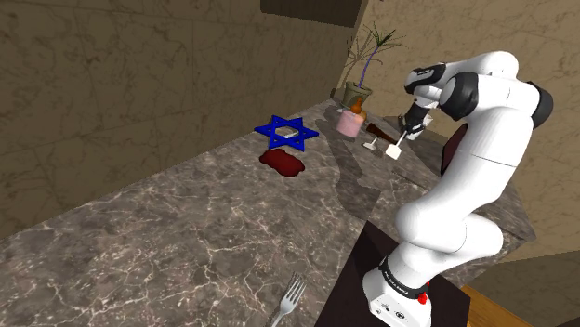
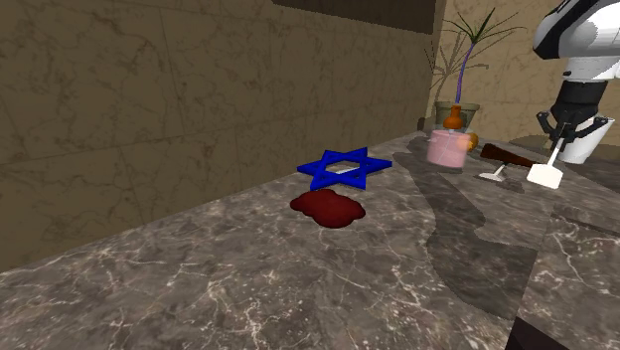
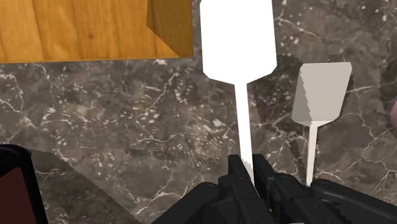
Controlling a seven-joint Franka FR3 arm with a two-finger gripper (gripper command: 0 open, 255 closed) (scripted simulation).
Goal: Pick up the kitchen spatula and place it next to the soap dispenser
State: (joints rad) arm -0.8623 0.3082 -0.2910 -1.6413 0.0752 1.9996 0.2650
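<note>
Over the far end of the dark marble counter (image 1: pixel 186 232), the black gripper (image 1: pixel 406 133) points downward with its fingers closed tight on the thin handle of a white spatula (image 1: pixel 395 150); the wrist view shows the two fingers (image 3: pixel 236 170) pinching the stem close to its end, with the broad white blade (image 3: pixel 238 38) hanging below them. The blade appears to hang clear of the counter, though the gap is hard to judge. In the second exterior view the gripper (image 2: pixel 561 139) comes down from the upper right and the spatula (image 2: pixel 545 176) dangles beneath it, blade lowest.

The orange soap dispenser (image 1: pixel 350 122) stands upright near the wall, to the shoulder view's left of the spatula and apart from it; between the two lies a grey flat-bladed utensil (image 1: pixel 372 144) on the counter, seen by the wrist camera just beside the held stem (image 3: pixel 321 92). A potted plant (image 1: pixel 362 65) stands in the corner behind the dispenser. Further along the counter, towards the shoulder view's left, a blue star-shaped trivet (image 1: pixel 286 132) lies flat, with a dark red object (image 1: pixel 282 163) just in front of it; both sit well apart from the gripper. A fork (image 1: pixel 290 299) rests at the near edge, beside the stand (image 1: pixel 390 297); a wood-grain surface (image 3: pixel 95 28) shows beyond the counter's edge in the wrist view.
</note>
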